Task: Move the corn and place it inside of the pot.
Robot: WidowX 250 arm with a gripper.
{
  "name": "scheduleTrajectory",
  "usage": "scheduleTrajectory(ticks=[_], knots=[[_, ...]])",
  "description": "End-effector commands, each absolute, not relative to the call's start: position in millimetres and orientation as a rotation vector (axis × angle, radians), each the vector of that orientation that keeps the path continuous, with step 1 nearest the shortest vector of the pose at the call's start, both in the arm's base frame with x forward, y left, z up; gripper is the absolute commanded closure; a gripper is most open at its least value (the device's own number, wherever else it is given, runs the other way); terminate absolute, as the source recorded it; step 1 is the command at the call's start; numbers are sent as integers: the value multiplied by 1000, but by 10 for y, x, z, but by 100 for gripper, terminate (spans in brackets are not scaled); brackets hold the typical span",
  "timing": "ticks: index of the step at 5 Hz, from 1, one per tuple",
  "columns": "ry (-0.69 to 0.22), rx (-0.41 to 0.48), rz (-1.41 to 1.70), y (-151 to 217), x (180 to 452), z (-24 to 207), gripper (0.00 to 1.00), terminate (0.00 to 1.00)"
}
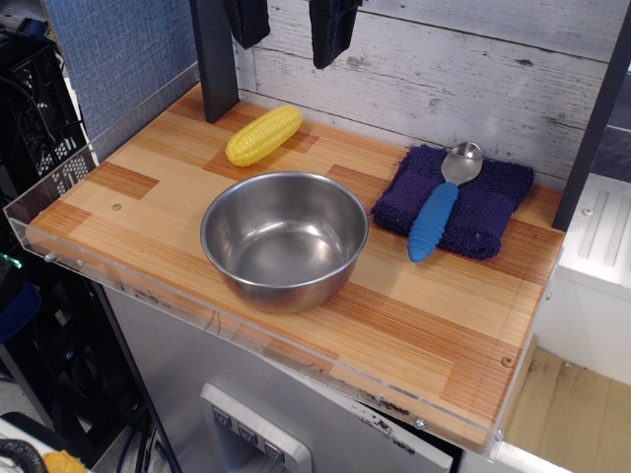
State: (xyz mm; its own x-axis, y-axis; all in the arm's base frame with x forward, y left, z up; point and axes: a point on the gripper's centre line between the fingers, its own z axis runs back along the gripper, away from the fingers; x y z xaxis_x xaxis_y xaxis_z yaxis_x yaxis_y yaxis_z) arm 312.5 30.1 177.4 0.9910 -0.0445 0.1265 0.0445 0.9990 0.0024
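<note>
The yellow corn (264, 135) lies on its side on the wooden table at the back, just behind the pot. The pot (286, 284) is a shiny steel bowl standing upright and empty in the middle of the table. My gripper (291, 25) hangs at the top edge of the view, above and slightly right of the corn. Its two black fingers (333, 32) are spread apart with nothing between them. Only the fingers' lower ends show.
A blue-handled metal spoon (439, 207) lies on a dark purple cloth (483, 202) at the right. A black post (215, 59) stands at the back left, close to the corn. A clear plastic lip (59, 212) runs along the left and front edges. A white plank wall is behind.
</note>
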Motion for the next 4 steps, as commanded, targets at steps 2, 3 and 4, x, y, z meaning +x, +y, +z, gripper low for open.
scheduleTrajectory(ticks=[2, 3, 4], knots=[[-131, -40, -14, 599, 3255, 1686, 0, 0], [-149, -57, 44, 897, 3381, 1606, 0, 0], [-130, -44, 56, 1118, 3535, 1460, 0, 0]])
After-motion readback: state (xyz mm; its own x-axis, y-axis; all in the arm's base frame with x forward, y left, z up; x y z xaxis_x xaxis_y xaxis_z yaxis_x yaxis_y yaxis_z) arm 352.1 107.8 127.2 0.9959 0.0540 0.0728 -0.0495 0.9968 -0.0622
